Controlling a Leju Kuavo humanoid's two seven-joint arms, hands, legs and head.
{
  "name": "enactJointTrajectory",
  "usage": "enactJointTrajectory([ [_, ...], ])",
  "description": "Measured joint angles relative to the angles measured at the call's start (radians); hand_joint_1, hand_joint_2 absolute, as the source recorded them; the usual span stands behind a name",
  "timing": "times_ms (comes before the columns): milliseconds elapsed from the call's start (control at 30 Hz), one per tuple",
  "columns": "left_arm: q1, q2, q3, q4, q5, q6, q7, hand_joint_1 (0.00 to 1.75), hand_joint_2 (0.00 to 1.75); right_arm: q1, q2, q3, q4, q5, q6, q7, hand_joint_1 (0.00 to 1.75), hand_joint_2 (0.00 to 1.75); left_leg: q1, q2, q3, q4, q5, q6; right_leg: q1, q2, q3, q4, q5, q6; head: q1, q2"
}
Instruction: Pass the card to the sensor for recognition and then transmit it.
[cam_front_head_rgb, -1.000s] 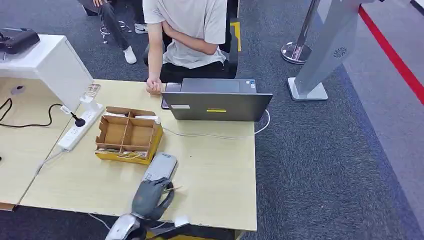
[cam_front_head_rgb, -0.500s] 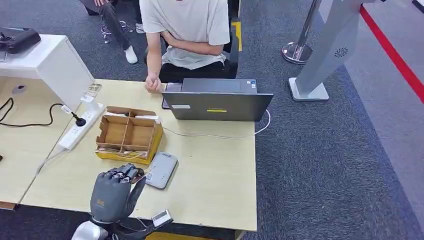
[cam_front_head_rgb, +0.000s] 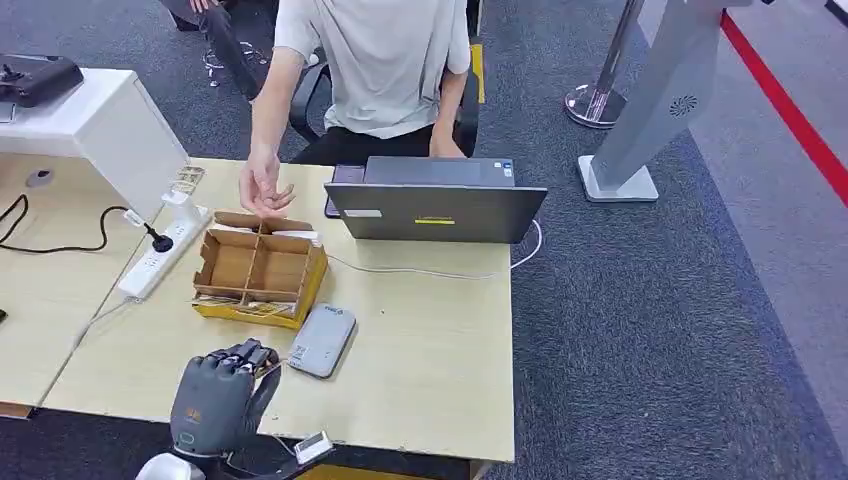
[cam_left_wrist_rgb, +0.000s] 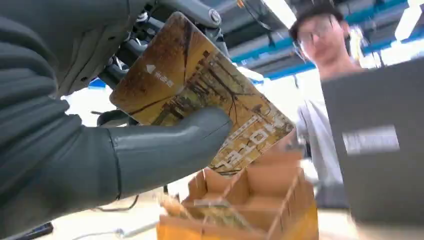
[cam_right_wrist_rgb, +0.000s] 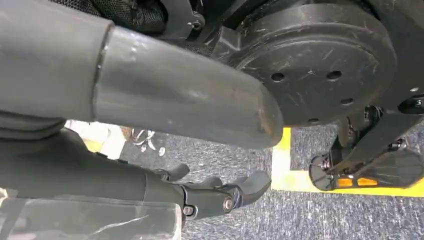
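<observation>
Pale wood desk (cam_front_head_rgb: 430, 350): at its left end stands a white box (cam_front_head_rgb: 110, 135) with a white power strip (cam_front_head_rgb: 160, 250) beside it. Near the front edge the left hand (cam_front_head_rgb: 215, 395) grips the card (cam_left_wrist_rgb: 200, 90), thumb pressed across its brown printed face, the card standing up out of the hand towards the cardboard divider box (cam_front_head_rgb: 258, 270). Just right of the hand lies the grey sensor (cam_front_head_rgb: 322, 340), apart from it. A person's hand (cam_front_head_rgb: 262, 190) hovers over the box's far edge, next to the laptop (cam_front_head_rgb: 435, 205). The right hand (cam_right_wrist_rgb: 150, 130) hangs over the carpet, fingers loosely apart, holding nothing.
</observation>
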Motion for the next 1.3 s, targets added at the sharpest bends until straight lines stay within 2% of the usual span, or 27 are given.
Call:
enactJointTrajectory([
  [100,-0.038,-0.003,0.022,0.046,-0.013,-0.094,0.042,1.75,1.75,0.001,0.001,0.008,-0.004,-0.002,0.0,0.008,0.0,0.0,0.0,0.0,0.0,0.0,0.0,0.0,0.0,0.0,0.002,0.0,0.001,0.0,0.0,0.0],
  [267,-0.111,-0.005,0.045,0.13,-0.021,-0.139,0.04,1.75,1.75,-0.015,0.001,-0.01,-0.001,0.071,0.034,-0.011,0.0,0.0,0.0,0.0,0.0,0.0,0.001,0.0,0.0,0.0,0.002,0.0,0.001,-0.001,0.0,0.0],
  [433,-0.156,-0.017,0.043,0.14,-0.041,-0.226,0.048,1.75,1.75,-0.03,0.001,-0.029,0.009,0.077,0.032,-0.021,0.0,0.0,0.0,0.0,0.0,0.0,0.001,0.0,0.0,0.0,0.001,0.0,0.001,-0.001,0.0,0.0],
  [800,-0.191,-0.026,0.031,0.14,-0.037,-0.239,0.056,1.75,1.75,-0.043,0.001,-0.045,0.018,0.11,0.048,-0.025,0.0,0.0,0.0,0.001,0.0,0.0,0.0,0.0,0.0,0.0,0.0,0.0,0.001,-0.001,0.0,0.0],
  [967,-0.235,-0.036,-0.028,0.171,-0.04,-0.244,0.077,1.75,1.75,-0.084,0.001,-0.162,0.027,0.327,0.172,-0.094,0.0,0.0,0.0,0.001,0.0,0.0,0.001,0.0,0.0,0.0,0.001,0.0,0.002,0.0,0.0,0.0],
  [1133,-0.242,-0.036,-0.055,0.187,-0.023,-0.248,0.087,1.75,1.75,-0.109,0.001,-0.263,0.038,0.401,0.203,-0.132,0.0,0.0,-0.001,0.002,0.0,0.001,0.001,0.0,0.0,0.001,0.001,0.0,0.002,0.001,0.0,0.0],
  [1300,-0.259,-0.03,-0.078,0.216,0.036,-0.342,0.067,1.75,1.75,-0.13,0.001,-0.341,0.043,0.469,0.249,-0.157,0.0,0.0,0.0,0.002,0.0,0.001,0.0,0.0,0.0,0.001,0.001,0.0,0.002,0.001,0.0,0.0],
])
